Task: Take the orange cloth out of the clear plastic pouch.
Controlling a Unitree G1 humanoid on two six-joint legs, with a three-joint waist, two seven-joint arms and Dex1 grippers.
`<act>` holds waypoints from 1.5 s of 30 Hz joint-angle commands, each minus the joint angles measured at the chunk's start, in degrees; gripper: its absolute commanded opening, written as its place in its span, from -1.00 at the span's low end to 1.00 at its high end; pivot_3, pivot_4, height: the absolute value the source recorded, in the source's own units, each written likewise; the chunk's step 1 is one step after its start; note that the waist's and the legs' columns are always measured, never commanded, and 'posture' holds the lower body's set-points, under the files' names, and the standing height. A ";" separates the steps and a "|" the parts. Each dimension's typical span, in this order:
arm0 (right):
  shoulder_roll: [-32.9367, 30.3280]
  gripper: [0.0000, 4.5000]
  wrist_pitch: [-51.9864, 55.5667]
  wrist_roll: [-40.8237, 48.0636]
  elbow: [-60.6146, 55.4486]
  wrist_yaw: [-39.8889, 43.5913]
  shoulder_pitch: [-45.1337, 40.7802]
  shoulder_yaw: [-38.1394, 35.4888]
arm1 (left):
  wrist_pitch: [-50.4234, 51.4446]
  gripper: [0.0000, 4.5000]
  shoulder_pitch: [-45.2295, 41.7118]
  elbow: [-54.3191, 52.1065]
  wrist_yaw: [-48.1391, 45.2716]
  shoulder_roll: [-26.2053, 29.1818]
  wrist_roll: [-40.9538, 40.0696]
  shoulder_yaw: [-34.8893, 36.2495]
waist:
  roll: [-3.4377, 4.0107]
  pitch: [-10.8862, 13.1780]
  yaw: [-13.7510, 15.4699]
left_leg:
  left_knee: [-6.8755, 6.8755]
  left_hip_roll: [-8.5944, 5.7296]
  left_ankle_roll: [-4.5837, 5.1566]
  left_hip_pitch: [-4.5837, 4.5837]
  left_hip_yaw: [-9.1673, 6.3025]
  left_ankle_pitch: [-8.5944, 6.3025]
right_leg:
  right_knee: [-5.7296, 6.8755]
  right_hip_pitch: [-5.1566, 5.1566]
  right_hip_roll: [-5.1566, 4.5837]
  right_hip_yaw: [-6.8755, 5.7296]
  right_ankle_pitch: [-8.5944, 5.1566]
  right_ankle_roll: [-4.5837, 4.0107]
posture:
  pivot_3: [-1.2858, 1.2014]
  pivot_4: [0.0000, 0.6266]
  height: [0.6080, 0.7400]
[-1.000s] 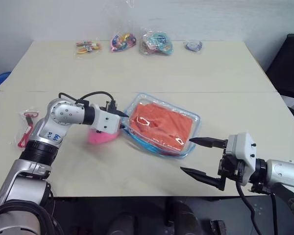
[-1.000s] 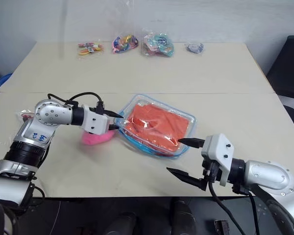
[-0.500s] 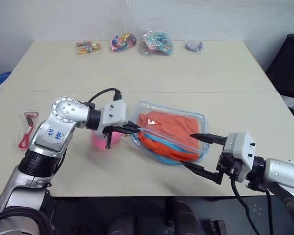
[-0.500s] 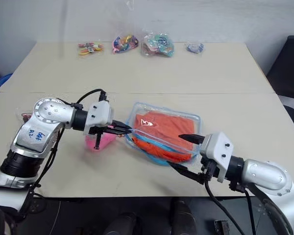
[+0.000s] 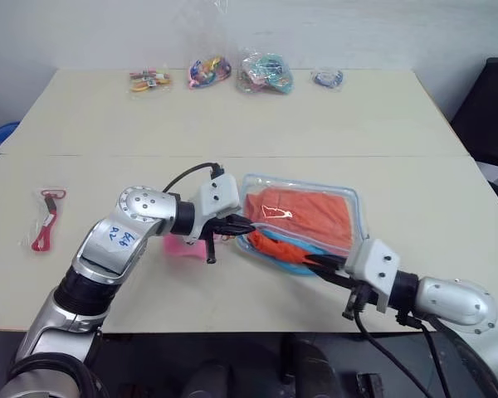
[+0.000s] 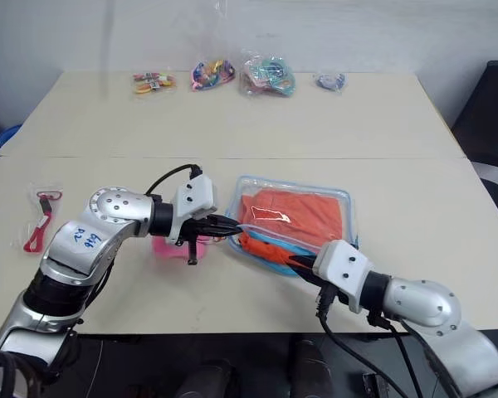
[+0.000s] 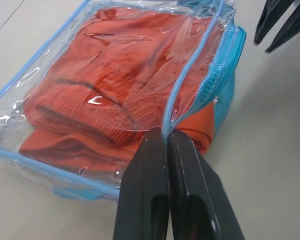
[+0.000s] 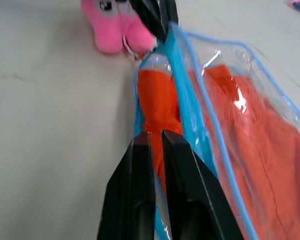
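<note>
Orange fabric cloth [image 5: 303,217] sits mostly inside the clear plastic pouch with light blue trim [image 5: 349,199] on the beige table [image 5: 232,116], one fold poking out through the zipper edge. Left gripper [image 7: 166,137] is pinched tight on the pouch's blue rim; right gripper [image 8: 156,136] is nearly shut at that protruding orange fold. Pink plush toy [image 8: 115,27] is half hidden behind the left arm.

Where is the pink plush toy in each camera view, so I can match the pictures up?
Left eye view: the pink plush toy lies below the left gripper, partly hidden by that arm.
Right eye view: the same spot, under the left arm.
Left wrist view: not in it.
Right wrist view: at the far end of the clear plastic pouch.
Shared landmark: the pouch's blue zipper edge.
</note>
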 commanded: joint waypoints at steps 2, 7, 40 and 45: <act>1.54 -0.86 -2.63 -4.65 3.65 -2.12 -0.86 0.47 | -0.16 -1.00 -0.23 -2.19 1.40 -0.60 0.04 -0.25 | 0.00 0.00 -0.03 | 0.00 0.00 0.00 0.00 0.01 0.00 | 0.00 0.00 0.00 0.00 0.00 0.00 | 0.03 -0.52 1.00; 2.09 -0.29 -3.36 -10.99 5.73 -4.63 -2.46 1.82 | -0.03 -1.00 0.21 -2.83 2.14 -1.20 -0.35 -0.64 | 0.00 0.00 -0.05 | 0.00 0.01 0.00 0.00 0.01 0.00 | 0.00 -0.01 0.00 0.00 0.00 0.00 | 0.03 -0.52 1.00; 3.07 0.56 -5.65 -20.57 7.24 -0.71 -5.64 4.42 | -3.70 -1.00 0.53 -0.39 3.17 -1.82 1.28 -1.43 | 0.00 0.00 -0.11 | 0.00 0.01 -0.01 -0.01 0.00 0.00 | 0.00 -0.01 0.00 -0.01 0.00 0.00 | 0.03 -0.52 1.00; 3.30 0.85 -4.67 -21.80 7.58 -1.46 -5.98 5.29 | -3.76 -1.00 0.07 -0.01 2.90 -1.89 1.17 -1.44 | 0.00 0.00 -0.10 | 0.00 0.01 -0.01 -0.01 0.00 0.00 | 0.00 -0.01 0.00 -0.01 0.00 0.00 | 0.03 -0.52 1.00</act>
